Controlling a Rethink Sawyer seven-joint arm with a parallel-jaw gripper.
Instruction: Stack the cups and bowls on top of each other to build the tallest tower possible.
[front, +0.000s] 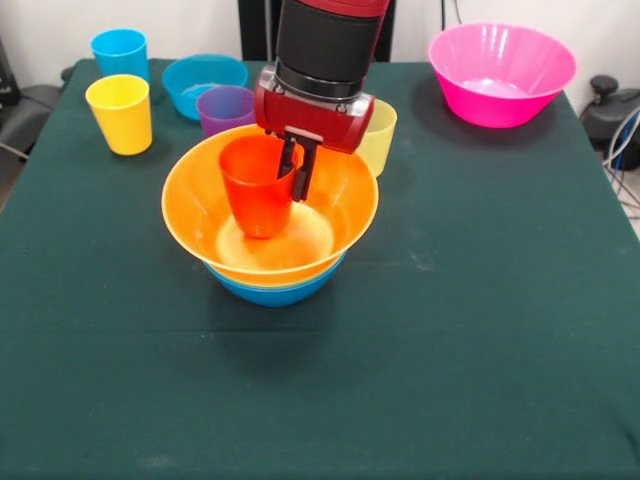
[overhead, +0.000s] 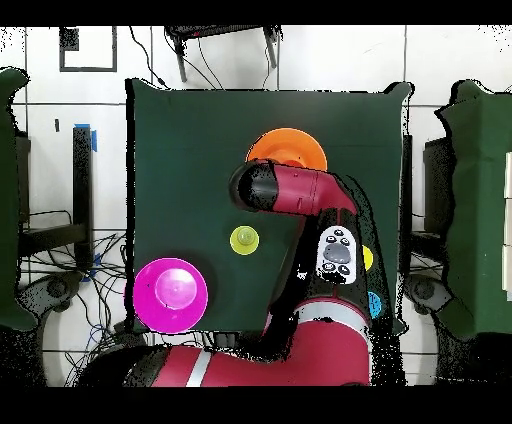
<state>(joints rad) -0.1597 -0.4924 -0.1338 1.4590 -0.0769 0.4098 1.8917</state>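
The tower stands mid-table: a large orange-yellow bowl (front: 330, 215) nested on a medium blue bowl (front: 275, 291). An orange cup (front: 255, 190) sits upright inside the orange-yellow bowl, left of its centre in the front view. My gripper (front: 295, 180) comes down from above, its two dark fingers (front: 302, 178) close together over the cup's right rim in that view, shut on its wall. I cannot tell whether the cup's base touches the bowl floor. In the overhead view the arm hides the gripper and part of the orange-yellow bowl (overhead: 292, 148).
Behind the tower in the front view stand a purple cup (front: 224, 106), a small blue bowl (front: 203, 80), a yellow cup (front: 121, 113) and a blue cup (front: 120, 52). A pale yellow-green cup (front: 381, 138) stands right of the gripper in the front view. A large pink bowl (front: 500, 72) sits far right in that view.
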